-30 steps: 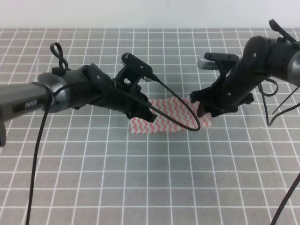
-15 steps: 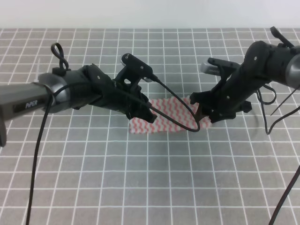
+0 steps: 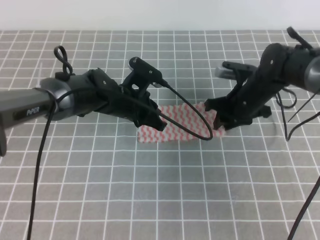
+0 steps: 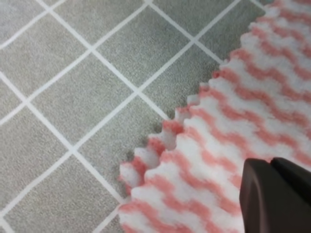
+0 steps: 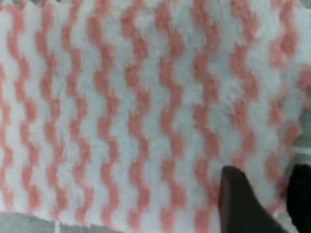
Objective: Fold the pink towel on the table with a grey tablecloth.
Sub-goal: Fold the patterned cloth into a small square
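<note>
Pink towel (image 3: 175, 125) at the middle of the frame, an arm at each end.

Grey grid-printed tablecloth (image 3: 160, 190) carries the zigzag cloth, lying flat. Left gripper (image 3: 152, 119) sits over its left end; whether it grips cannot be told (only one dark finger (image 4: 277, 194) shows). Right gripper (image 3: 218, 120) meets the right edge, fingers (image 5: 238, 204) slightly parted over the pile, hold unclear.

— What is found around the pink towel (image 3: 172, 122)?
— Open grey tablecloth (image 3: 165, 195) is seen on its near side. Its left end is covered by the left gripper (image 3: 155, 120), its right end by the right gripper (image 3: 218, 121).
— And above the towel?
— The middle is crossed by a looping black cable (image 3: 192, 112). Bare grid is also seen beyond the towel.
</note>
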{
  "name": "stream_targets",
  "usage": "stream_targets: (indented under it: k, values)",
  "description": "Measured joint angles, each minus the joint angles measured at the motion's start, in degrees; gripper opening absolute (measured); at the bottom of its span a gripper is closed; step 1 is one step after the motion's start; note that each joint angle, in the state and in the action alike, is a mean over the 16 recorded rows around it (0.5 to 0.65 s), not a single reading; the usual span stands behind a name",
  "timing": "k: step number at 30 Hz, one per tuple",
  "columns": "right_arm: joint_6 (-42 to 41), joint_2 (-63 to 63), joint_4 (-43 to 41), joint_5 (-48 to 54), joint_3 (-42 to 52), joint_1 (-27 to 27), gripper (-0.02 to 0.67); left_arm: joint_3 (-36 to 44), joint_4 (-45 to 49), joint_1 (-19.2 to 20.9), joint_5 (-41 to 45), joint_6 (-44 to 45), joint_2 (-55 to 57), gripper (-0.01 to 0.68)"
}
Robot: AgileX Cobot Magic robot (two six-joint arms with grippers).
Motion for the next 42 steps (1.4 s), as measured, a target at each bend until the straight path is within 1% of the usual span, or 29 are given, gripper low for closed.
stream_targets:
  k: [8, 12, 18, 33, 42]
  values:
    - [0.6, 0.1, -2.0, 1.1, -2.3, 0.0, 0.349, 0.0, 0.0, 0.5, 0.1, 0.0, 0.0, -0.003]
    - [1.0, 0.6, -2.5, 1.4, -2.9, 0.0, 0.369, 0.0, 0.0, 0.7, 0.1, 0.0, -0.1, -0.002]
    - [1.4, 1.6, -2.9, 2.1, -3.1, 0.0, 0.358, 0.0, 0.0, 0.7, 0.1, 0.0, -0.1, -0.002]
    - [1.5, 2.9, -2.4, 2.4, -3.1, -0.1, 0.264, 0.0, 0.0, 0.7, 0.2, 0.0, 0.4, -0.003]
    - [1.4, 2.8, -1.9, 2.5, -3.6, -0.2, 0.258, 0.0, 0.0, 0.7, 0.3, 0.0, 0.9, -0.002]
